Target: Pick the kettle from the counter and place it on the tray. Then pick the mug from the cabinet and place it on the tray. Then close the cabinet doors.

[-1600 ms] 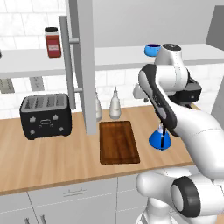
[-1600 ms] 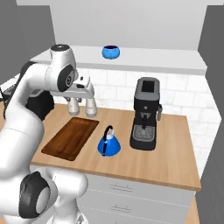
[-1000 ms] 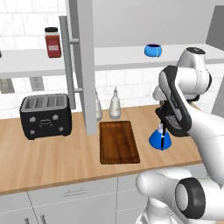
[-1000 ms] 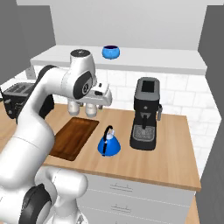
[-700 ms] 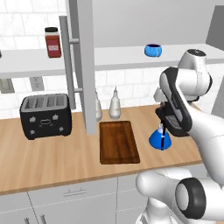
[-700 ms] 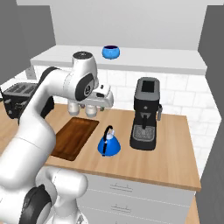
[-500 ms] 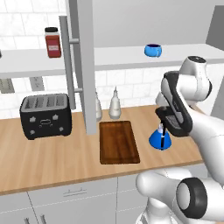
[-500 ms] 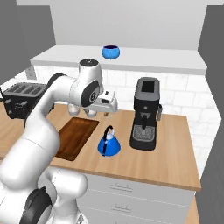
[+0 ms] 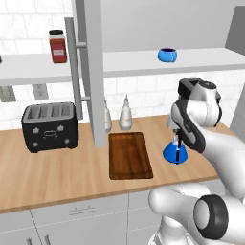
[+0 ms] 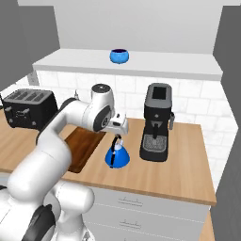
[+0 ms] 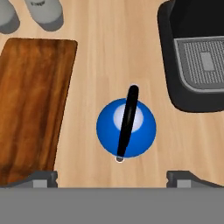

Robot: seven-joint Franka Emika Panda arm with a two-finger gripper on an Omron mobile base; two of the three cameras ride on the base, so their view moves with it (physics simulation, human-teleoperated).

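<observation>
Over the counter (image 9: 57, 177), the gripper (image 11: 112, 177) hung right above the kettle (image 11: 126, 127) with its two tips spread as wide as they go and nothing between them. A moment before, the arm was higher and further back, near the white bottles (image 9: 125, 114) — now it had swung across and come down until the hand sat just over the kettle's black handle (image 11: 127, 120). That looked like the last bit of lining up before a grab, so the first job was only starting.

From the hand's own camera the kettle sat a bit below the middle, blue and round from the top, with the handle running almost straight up and down the picture. The tips stood on each side of it, so a straight drop might put the handle between them.

The kettle stood on the wood between the tray (image 9: 129, 155) and the black coffee machine (image 10: 157, 123), near both but touching neither. It had not moved. The tray was still bare.

The mug (image 10: 119, 56) stayed up on the cabinet's white shelf (image 10: 160, 69), and the grey cabinet door (image 9: 93, 72) still stood open — those jobs were waiting
</observation>
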